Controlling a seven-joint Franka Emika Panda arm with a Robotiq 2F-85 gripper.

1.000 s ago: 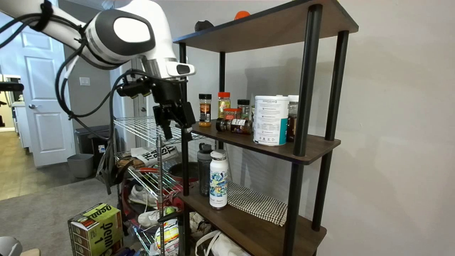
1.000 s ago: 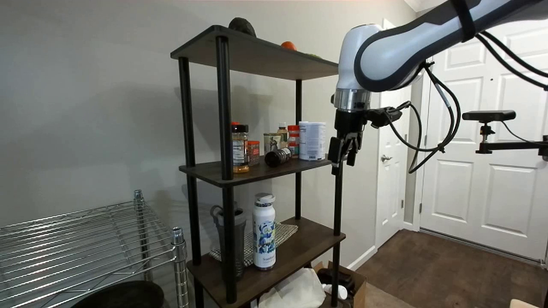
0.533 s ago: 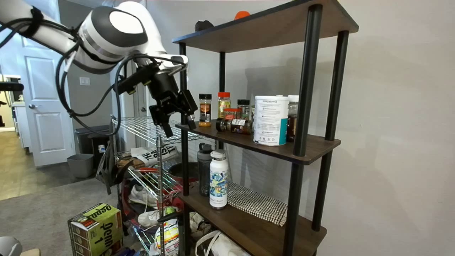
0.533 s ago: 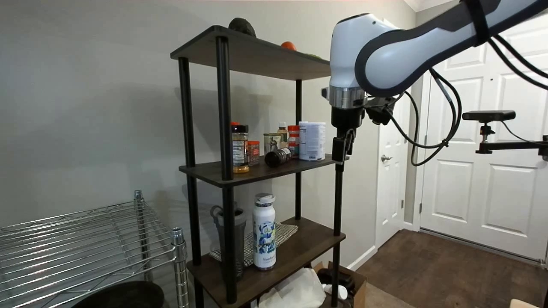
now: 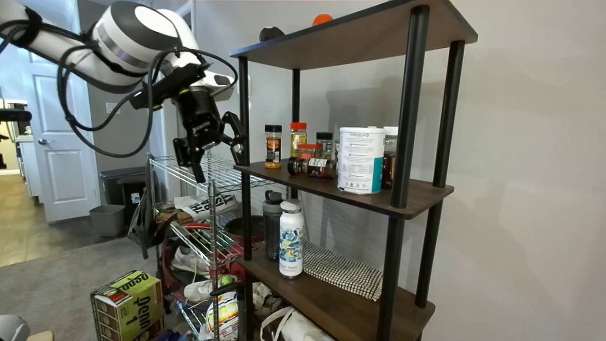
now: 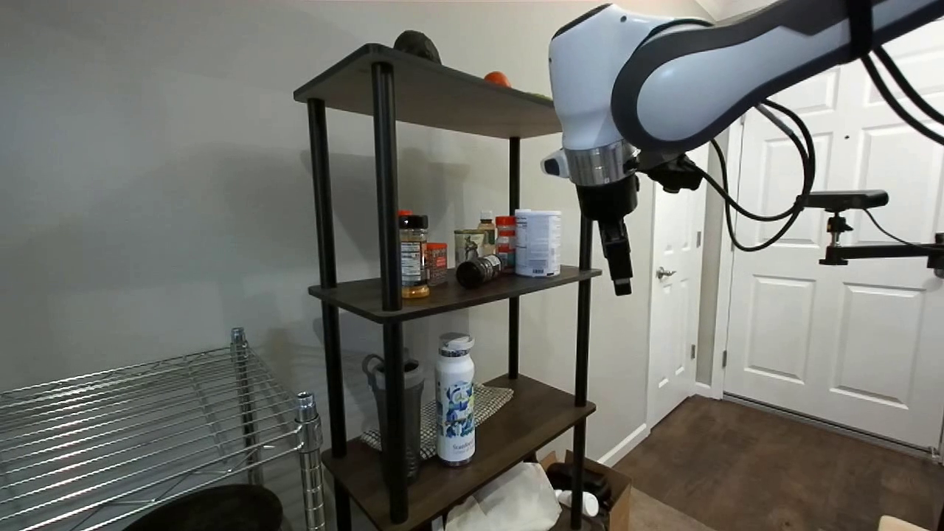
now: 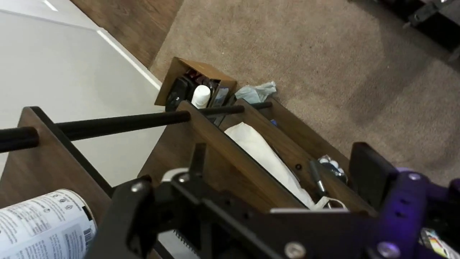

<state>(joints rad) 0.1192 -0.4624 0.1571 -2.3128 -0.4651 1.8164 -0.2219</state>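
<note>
My gripper stands open with nothing between its fingers, outside the brown shelf unit. In an exterior view the gripper is seen edge-on, angled downward, just beyond the end of the middle shelf. In the wrist view the gripper has its black fingers wide apart, with lower shelves and carpet behind. Nearest on the middle shelf is a white canister, also in both exterior views. Along that shelf stand a black-lidded spice jar and a red-lidded jar; a dark jar lies on its side.
Black posts carry the shelves. Lower down are a patterned white bottle, a grey bottle and a checkered cloth. A wire rack adjoins. A cardboard box sits on the floor.
My arm has drawn back from the shelf and the wrist has turned, so the gripper now shows edge-on in an exterior view. It has stayed open; the shelf items have not moved.
</note>
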